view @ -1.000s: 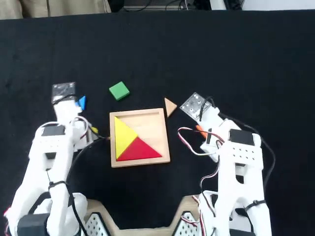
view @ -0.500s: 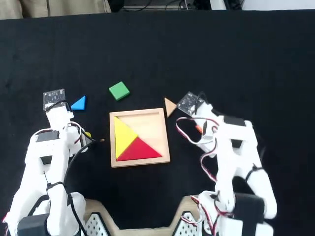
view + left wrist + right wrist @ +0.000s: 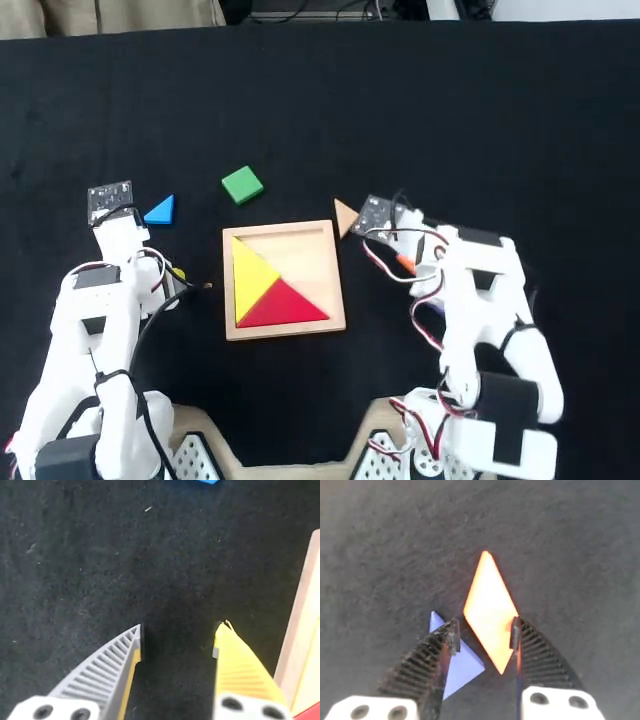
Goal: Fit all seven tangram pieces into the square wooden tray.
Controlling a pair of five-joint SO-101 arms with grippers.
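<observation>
The square wooden tray (image 3: 285,237) lies mid-table with a yellow triangle (image 3: 250,273) and a red triangle (image 3: 284,304) fitted in it. On the cloth lie a green square (image 3: 242,185), a blue triangle (image 3: 160,210) and a tan triangle (image 3: 345,215). My left gripper (image 3: 177,636) stands open over bare cloth, just beside the tray's edge (image 3: 300,625). My right gripper (image 3: 483,634) is open, its fingers on either side of an orange parallelogram (image 3: 490,607) that lies flat. A violet triangle (image 3: 460,662) sits partly under one finger. The orange piece (image 3: 403,263) peeks out beneath the right arm.
Black cloth covers the whole table (image 3: 480,120), with wide free room at the back and right. Arm bases and cables crowd the front edge on both sides of the tray.
The right arm has swung, its wrist moving left toward the tan triangle. The left wrist drew back to the left, uncovering the blue triangle, then held still.
</observation>
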